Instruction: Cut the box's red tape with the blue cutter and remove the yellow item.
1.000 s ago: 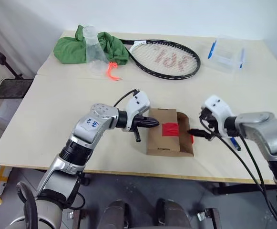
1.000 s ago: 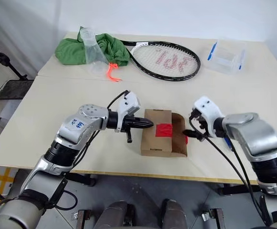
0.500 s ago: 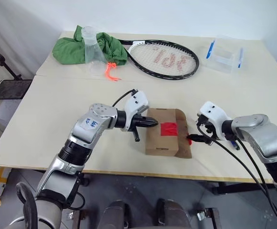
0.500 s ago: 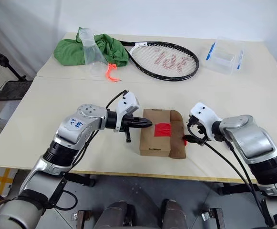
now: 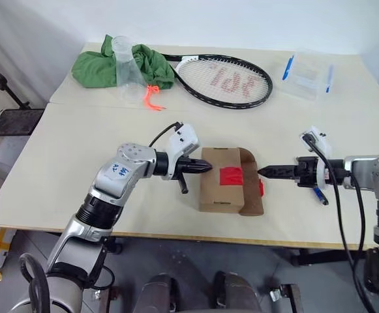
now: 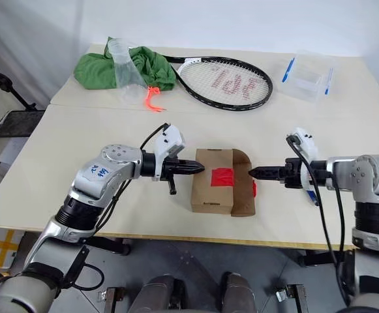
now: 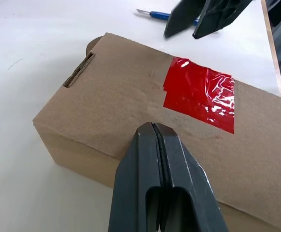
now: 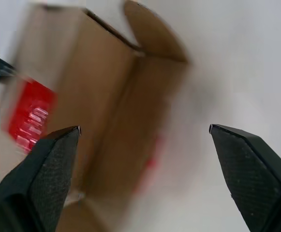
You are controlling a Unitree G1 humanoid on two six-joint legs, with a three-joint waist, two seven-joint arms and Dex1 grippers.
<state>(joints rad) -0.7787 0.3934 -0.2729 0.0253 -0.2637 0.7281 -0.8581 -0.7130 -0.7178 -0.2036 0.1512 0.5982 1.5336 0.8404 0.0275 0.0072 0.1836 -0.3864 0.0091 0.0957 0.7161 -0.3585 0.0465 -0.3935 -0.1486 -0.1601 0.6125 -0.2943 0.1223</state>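
**Asker:** Pincers first, please. How do they stand in the head views?

**Describer:** Left gripper [image 5: 205,167] is pressed together, holding nothing, its tip at the left end of the box [image 5: 223,189]. Right gripper [image 5: 265,173] points at the box's right end from just beside it; from up here its fingers look like one dark spike. The box lies near the front edge of the table [image 5: 78,143], with the red tape [image 5: 233,176] on its top and a flap standing open at its right end. The blue cutter [image 5: 320,194] lies on the table under the right wrist. Along the far edge lie a green cloth [image 5: 98,65], a tennis racket [image 5: 225,81] and a clear container [image 5: 308,72].

**Asker:** What does the left wrist view add?

**Describer:** Its closed fingers [image 7: 159,174] hover over the box's near top edge, whether touching I cannot tell. The tape's glossy wrinkles show, and beyond the box the other gripper's fingers [image 7: 184,17] stand apart, with the cutter behind them.

**Asker:** And the right wrist view?

**Describer:** Its own fingers [image 8: 43,169] are spread wide and empty, framing the box's open flap. The picture is blurred, and I cannot make out the yellow item.
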